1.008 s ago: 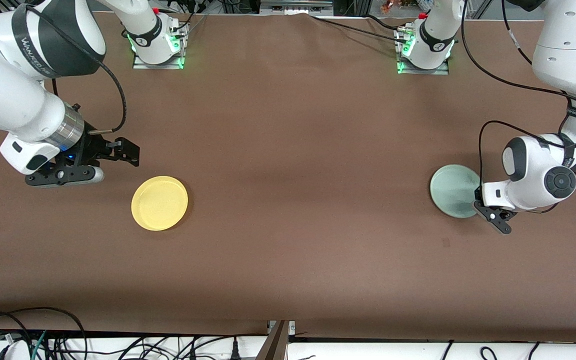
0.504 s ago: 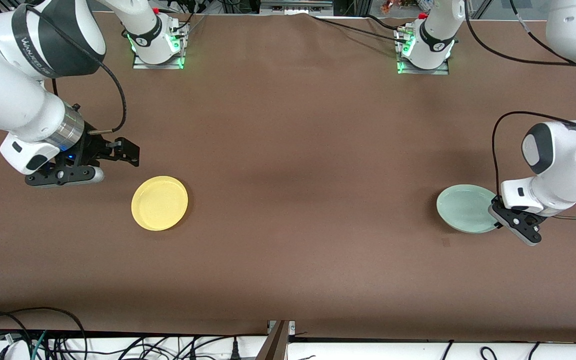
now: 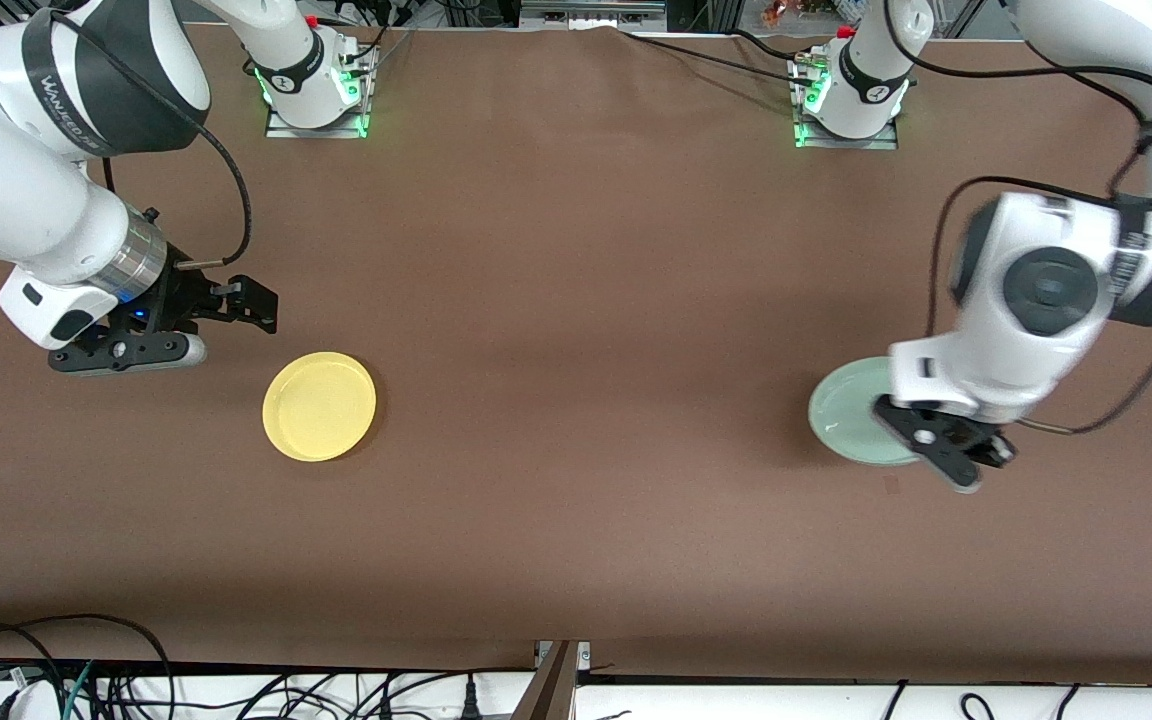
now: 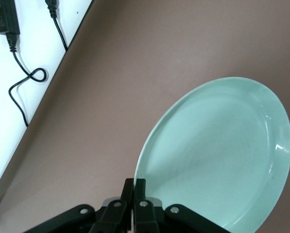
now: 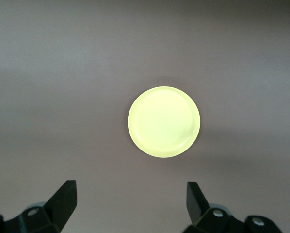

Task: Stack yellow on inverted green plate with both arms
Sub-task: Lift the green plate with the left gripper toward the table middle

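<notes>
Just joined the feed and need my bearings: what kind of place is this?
Likely a robotics lab bench: a brown-covered table with bolted-down arm bases, loose cables along its edge, and only a yellow plate and green plate.

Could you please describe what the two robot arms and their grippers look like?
Both arms are glossy white with black joint bands and loose black cables. The right arm carries grey lettering on a black band and a silver wrist ring. The right gripper and left gripper are black, two-fingered. Both bases glow green.

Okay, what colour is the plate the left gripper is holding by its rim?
Pale mint green: the green plate, seen best in the left wrist view.
</notes>
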Controlling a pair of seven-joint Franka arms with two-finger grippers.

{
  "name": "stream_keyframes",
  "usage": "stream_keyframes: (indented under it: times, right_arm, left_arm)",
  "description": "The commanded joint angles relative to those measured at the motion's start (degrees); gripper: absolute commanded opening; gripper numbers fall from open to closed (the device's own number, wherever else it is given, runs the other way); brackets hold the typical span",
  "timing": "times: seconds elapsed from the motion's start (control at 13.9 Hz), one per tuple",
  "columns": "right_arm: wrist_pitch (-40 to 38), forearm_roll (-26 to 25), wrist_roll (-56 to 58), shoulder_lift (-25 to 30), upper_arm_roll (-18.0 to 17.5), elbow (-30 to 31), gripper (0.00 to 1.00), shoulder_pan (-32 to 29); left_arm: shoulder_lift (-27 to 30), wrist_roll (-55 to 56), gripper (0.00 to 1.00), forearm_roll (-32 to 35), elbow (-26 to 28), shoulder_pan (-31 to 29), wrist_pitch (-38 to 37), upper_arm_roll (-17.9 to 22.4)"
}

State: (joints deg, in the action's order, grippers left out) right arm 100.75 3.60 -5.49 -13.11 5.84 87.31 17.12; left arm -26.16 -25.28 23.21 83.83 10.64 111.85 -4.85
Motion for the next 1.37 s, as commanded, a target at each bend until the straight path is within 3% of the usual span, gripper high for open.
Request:
stream_keyframes:
  times: [0.0, 0.43, 0.94, 1.3]
  right_arm:
    - [0.06, -0.88, 0.66, -0.07, -0.39, -0.21, 1.00, -0.51]
    - [0.06, -0.88, 0.66, -0.25, -0.39, -0.21, 1.00, -1.04]
    - [0.06, -0.88, 0.66, -0.60, -0.39, -0.21, 1.00, -1.04]
    - [0.06, -0.96, 0.66, -0.60, -0.39, -0.21, 1.00, -1.13]
  left_arm:
    - [-2.22, 13.36, 0.00, 7.96, -2.79, 7.96, -5.48, 1.07]
    - [-7.32, 47.73, 0.00, 22.31, -2.88, 26.51, -18.14, 0.98]
    - [-15.13, 78.68, 0.00, 22.49, -3.32, 41.29, -21.15, 1.24]
    - [-17.96, 84.96, 0.00, 24.59, -3.32, 47.09, -24.64, 2.82]
